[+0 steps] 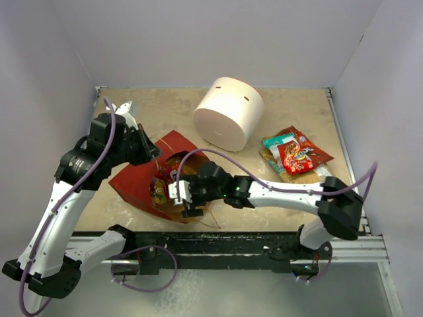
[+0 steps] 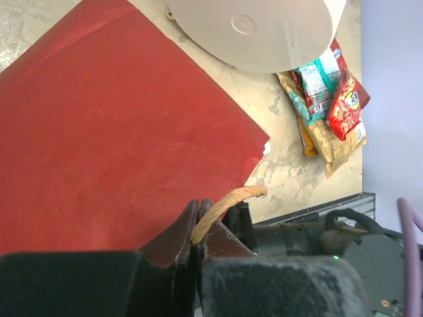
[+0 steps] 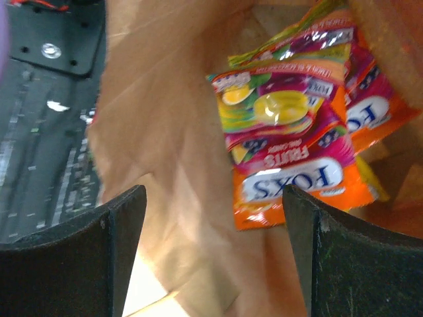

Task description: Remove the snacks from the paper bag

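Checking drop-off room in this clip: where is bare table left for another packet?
Bare table lies behind the snack pile, right of the white cylinder, and behind the paper bag, left of it. Crowded: the bag mouth, with the right gripper there.

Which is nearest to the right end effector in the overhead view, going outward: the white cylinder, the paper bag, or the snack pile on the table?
1. The paper bag, front left; the right end effector is at its mouth.
2. The white cylinder, back centre.
3. The snack pile, right side.
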Tool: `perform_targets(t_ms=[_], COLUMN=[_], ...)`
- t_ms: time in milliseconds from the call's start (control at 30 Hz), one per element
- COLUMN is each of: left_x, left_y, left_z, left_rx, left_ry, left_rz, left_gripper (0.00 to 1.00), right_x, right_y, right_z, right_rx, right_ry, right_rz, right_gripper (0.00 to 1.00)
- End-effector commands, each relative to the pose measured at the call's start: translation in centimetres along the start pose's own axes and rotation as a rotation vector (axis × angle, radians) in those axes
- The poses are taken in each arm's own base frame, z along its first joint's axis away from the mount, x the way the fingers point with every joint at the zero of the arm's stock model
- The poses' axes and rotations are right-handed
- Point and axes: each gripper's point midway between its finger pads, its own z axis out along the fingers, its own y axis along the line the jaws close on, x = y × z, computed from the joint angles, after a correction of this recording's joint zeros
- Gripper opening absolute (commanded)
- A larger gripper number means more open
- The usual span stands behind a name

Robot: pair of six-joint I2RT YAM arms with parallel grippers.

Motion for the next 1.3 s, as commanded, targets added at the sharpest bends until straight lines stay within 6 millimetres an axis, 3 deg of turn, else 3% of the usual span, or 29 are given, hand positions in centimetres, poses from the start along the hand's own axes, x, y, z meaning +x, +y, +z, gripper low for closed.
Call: perform_targets(t_ms=[0, 433, 600, 833, 967, 1267], left_x=[-0.5, -0.3, -0.6, -1.0, -1.0, -1.1], left_y=[-0.5, 0.0, 0.0, 0.3, 0.9, 1.1], left_z=[-0.9, -1.0, -1.0, -0.9, -0.8, -0.8], left_rx=[0.029, 0.009, 0.007, -0.010, -0.040, -0.048], left_ry=[-0.010, 0.035, 0.047, 0.046, 0.054, 0.054], left_rz=[0.063, 0.189, 0.237, 0.283, 0.307, 0.316], left_gripper=[0.00, 0.00, 0.00, 0.00, 0.00, 0.00], right_x=[-4.2, 0.0, 2.1, 3.5, 4.1, 1.7], right_y=[-4.0, -5.5, -5.7, -6.2, -7.2, -8.3], right_z=[1.9, 8.7, 11.1, 13.1, 13.1, 11.7], right_rx=[0.071, 0.069, 0.068, 0.096, 0.149, 0.213], right_ry=[-0.106, -0.053, -0.026, -0.018, 0.012, -0.038], right_rz=[-0.304, -0.538, -0.559, -0.553, -0.550, -0.524], right_gripper=[0.85, 0.89, 0.91, 0.87, 0.70, 0.29])
